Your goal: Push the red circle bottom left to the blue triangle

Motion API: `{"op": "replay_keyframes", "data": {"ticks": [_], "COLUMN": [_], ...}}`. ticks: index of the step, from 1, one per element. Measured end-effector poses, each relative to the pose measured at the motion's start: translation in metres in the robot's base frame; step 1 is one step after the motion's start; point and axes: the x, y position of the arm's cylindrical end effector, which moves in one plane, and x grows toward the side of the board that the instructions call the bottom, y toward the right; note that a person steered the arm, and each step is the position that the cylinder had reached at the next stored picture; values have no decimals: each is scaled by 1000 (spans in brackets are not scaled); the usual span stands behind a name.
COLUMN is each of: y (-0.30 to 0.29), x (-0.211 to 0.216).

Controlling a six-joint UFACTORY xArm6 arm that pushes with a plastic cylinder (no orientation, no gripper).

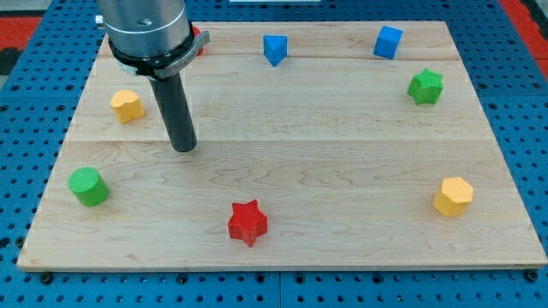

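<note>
two red blocks [247, 222], two blue [274, 49], two green [88, 186], two yellow [127, 105]

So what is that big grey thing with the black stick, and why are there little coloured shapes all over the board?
The grey thing is the end of a robot arm. It has no hand, only a dark rod. My tip stands still and pushes no block; it holds nothing. There is one picture, looking down at the board from in front.

On the board lie a blue triangle, a blue cube, a green star, two yellow blocks, a green cylinder and a red star. A bit of red block peeks out behind the arm, probably the red circle. The tip stands right of the left yellow block, touching no block.
</note>
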Motion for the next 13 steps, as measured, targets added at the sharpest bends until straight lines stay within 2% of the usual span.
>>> {"op": "replay_keyframes", "data": {"ticks": [10,12,13], "y": [-3,-8,15], "x": [13,-45,-80]}}
